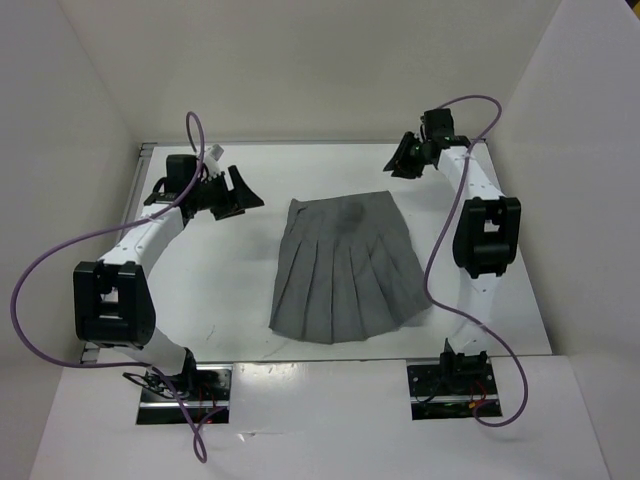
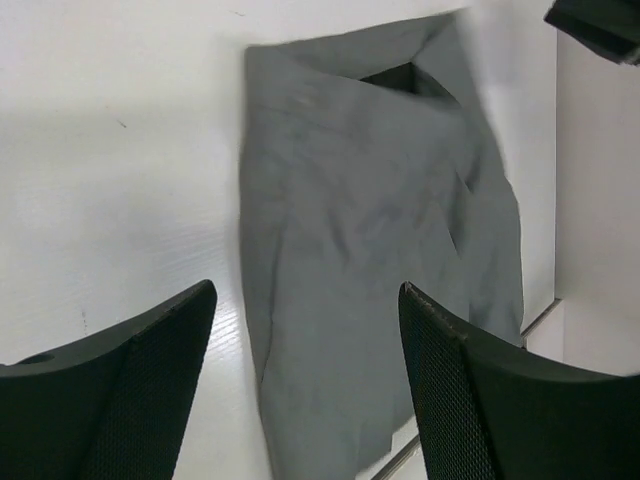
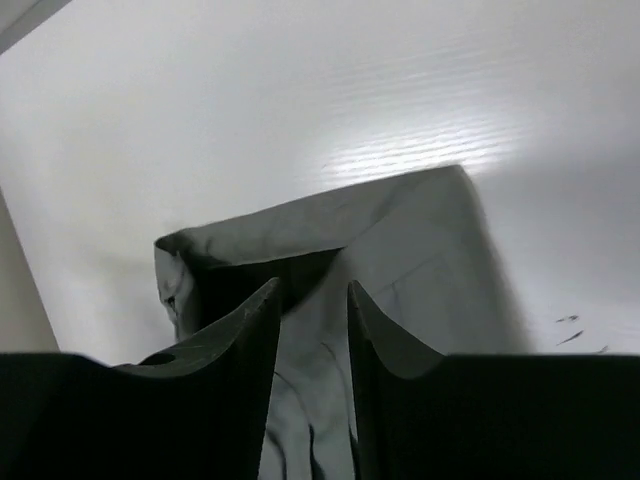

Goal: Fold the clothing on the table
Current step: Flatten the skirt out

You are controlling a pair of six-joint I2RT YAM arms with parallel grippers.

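Skirt (image 1: 345,270): soft cloth, matt mid-grey, pressed pleats, light wrinkling toward the waistband. Surface (image 1: 230,290): smooth white board with a slight sheen; fine ribbed glare beyond the skirt's waistband in the right wrist view. Left gripper (image 2: 307,292) fingers (image 2: 150,380): matt black plastic, fine mesh-textured inner faces. Right gripper (image 3: 312,285) fingers (image 3: 230,380): matt black too. Cable (image 1: 188,130): smooth purple sheath.

**Grey skirt (image 2: 370,220) lies beyond your wide-open left gripper (image 2: 305,295)**

You are looking down between two black fingers (image 2: 130,390), spread well apart with nothing gripped. Past them the skirt rests on the white table (image 2: 120,150), creased in places, with its dark waistband opening (image 2: 400,75) at the far end. A black shape (image 2: 600,25) cuts into the top right corner.
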